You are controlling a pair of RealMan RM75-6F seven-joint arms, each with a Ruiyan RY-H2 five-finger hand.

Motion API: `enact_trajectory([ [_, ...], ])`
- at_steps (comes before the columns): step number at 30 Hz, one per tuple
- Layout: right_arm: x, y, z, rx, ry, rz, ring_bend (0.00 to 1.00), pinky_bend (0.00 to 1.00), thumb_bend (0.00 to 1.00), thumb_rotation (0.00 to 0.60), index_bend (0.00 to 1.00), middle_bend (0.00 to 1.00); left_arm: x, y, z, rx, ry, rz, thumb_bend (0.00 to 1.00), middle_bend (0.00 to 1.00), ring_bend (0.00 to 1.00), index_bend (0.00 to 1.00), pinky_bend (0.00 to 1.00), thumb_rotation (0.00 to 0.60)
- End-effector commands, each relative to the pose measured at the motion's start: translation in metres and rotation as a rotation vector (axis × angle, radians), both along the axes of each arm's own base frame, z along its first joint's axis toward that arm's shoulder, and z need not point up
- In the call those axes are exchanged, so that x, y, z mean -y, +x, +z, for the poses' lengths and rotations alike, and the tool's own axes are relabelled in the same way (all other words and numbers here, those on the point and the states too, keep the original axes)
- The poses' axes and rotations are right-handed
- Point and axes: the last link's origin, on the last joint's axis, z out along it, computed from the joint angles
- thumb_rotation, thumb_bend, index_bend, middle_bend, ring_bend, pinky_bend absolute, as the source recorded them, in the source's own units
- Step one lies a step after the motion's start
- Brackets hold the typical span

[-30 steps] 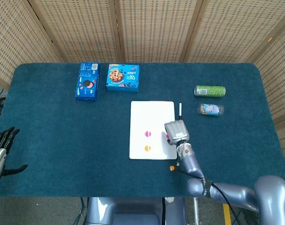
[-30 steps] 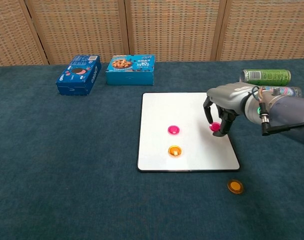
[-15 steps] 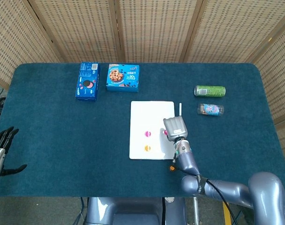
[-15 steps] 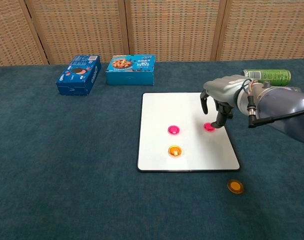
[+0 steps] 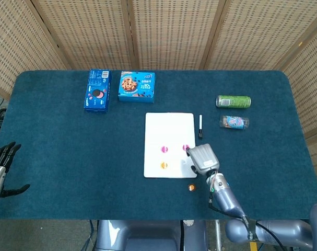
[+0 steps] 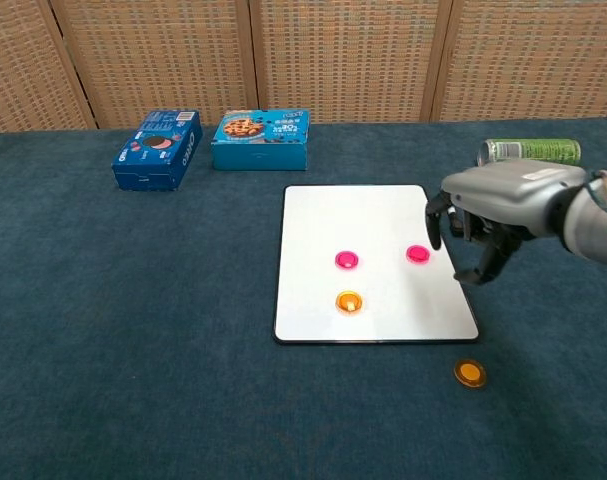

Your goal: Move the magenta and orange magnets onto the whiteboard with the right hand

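A white whiteboard [image 6: 313, 235] [image 5: 168, 128] lies flat mid-table. On it sit two magenta magnets [image 6: 347, 260] [image 6: 418, 254] and one orange magnet [image 6: 349, 301]. A second orange magnet [image 6: 469, 373] [image 5: 191, 186] lies on the blue cloth just off the board's near right corner. My right hand [image 6: 483, 222] [image 5: 201, 158] hovers over the board's right edge, fingers curled down and apart, holding nothing. The right magenta magnet is just left of its fingers. My left hand [image 5: 0, 166] hovers open at the table's far left edge.
Two blue cookie boxes [image 6: 156, 149] [image 6: 261, 139] stand behind the board. A green can [image 6: 531, 151] and a small bottle [image 5: 234, 122] lie at the right. A black marker [image 5: 200, 126] lies beside the board's right edge.
My right hand let go of the magenta magnet on the board's right side and drew back to the right and toward the near edge. The marker is in full view from above now.
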Motion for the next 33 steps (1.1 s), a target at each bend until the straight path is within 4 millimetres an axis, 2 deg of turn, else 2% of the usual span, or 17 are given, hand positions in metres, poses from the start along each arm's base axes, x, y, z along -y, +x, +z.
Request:
enact_trajectory([
  [1, -0.027, -0.018, 0.008, 0.021, 0.039, -0.024, 0.9, 1.0, 0.34, 0.6, 0.39, 0.97, 0.001, 0.001, -0.001, -0.002, -0.002, -0.005, 0.0, 0.0, 0.0, 0.0, 0.0, 0.6],
  [5, -0.042, -0.027, 0.008, 0.023, 0.054, -0.004, 0.9, 1.0, 0.34, 0.6, 0.39, 0.97, 0.002, 0.002, -0.001, -0.005, -0.001, -0.01, 0.0, 0.0, 0.0, 0.0, 0.0, 0.6],
  [11, -0.058, -0.03, -0.004, 0.02, 0.094, 0.015, 0.9, 1.0, 0.35, 0.6, 0.39, 0.97, 0.004, 0.003, -0.003, -0.01, -0.003, -0.014, 0.0, 0.0, 0.0, 0.0, 0.0, 0.6],
  [19, -0.062, -0.029, -0.019, 0.016, 0.11, 0.032, 0.9, 1.0, 0.35, 0.6, 0.39, 0.97, 0.003, 0.002, -0.003, -0.011, -0.003, -0.011, 0.0, 0.0, 0.0, 0.0, 0.0, 0.6],
  [33, -0.065, -0.03, -0.033, -0.023, 0.104, 0.075, 0.9, 1.0, 0.35, 0.6, 0.39, 0.97, 0.003, 0.002, -0.004, -0.013, -0.003, -0.01, 0.0, 0.0, 0.0, 0.0, 0.0, 0.6],
])
